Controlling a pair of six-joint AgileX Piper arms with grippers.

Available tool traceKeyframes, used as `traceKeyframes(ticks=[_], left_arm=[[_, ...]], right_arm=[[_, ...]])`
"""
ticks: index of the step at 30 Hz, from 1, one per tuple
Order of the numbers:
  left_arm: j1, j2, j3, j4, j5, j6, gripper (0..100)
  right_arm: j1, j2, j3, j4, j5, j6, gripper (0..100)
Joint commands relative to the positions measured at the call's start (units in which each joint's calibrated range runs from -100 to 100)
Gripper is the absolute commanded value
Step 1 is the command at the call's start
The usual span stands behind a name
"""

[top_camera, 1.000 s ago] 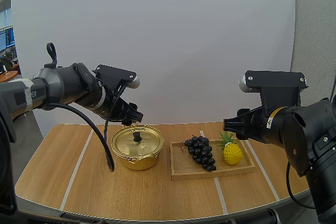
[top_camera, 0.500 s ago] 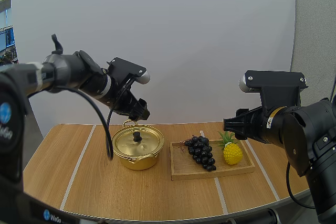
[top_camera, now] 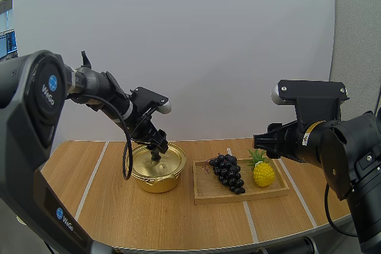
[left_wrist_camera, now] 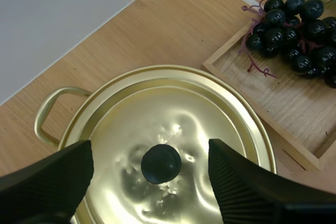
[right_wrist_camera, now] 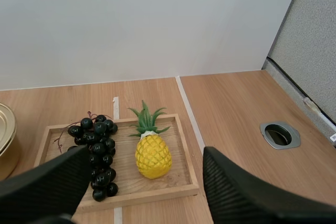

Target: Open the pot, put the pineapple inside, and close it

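Observation:
A gold pot stands left of centre on the table, its lid on with a black knob. My left gripper hangs low over the lid, open, its fingers standing either side of the knob without touching it. A yellow pineapple lies at the right end of a wooden tray. My right gripper is open in the air well in front of the pineapple.
Dark grapes lie on the tray's left half, between pot and pineapple. The tray sits close beside the pot. A round cable hole is set in the table to the right. Bare wood lies in front of the pot.
My left gripper has come down from above the pot's far edge to the lid, with the knob now between its fingers. The right arm has stayed still.

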Motion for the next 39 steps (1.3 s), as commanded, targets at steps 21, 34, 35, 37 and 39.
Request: traceKeyframes(ticks=[21,34,35,37,39], left_arm=[[-2.67,4.0,-0.5,6.4,-6.3,-3.5,100],[-2.67,4.0,-0.5,7.3,-4.6,-4.2,3],[-2.67,4.0,-0.5,7.3,-4.1,-4.2,0],[-2.67,4.0,-0.5,7.3,-3.6,-4.2,0],[-2.67,3.6,-0.5,7.3,-3.0,-4.3,0]], right_arm=[[-0.3,0.0,-0.5,-0.6,-0.4,-0.4,100],[-0.3,0.0,-0.5,-0.7,-0.4,-0.4,100],[-0.3,0.0,-0.5,-0.8,-0.4,-0.4,100],[-0.3,0.0,-0.5,-0.8,-0.4,-0.4,100],[-0.3,0.0,-0.5,-0.8,-0.4,-0.4,100]])
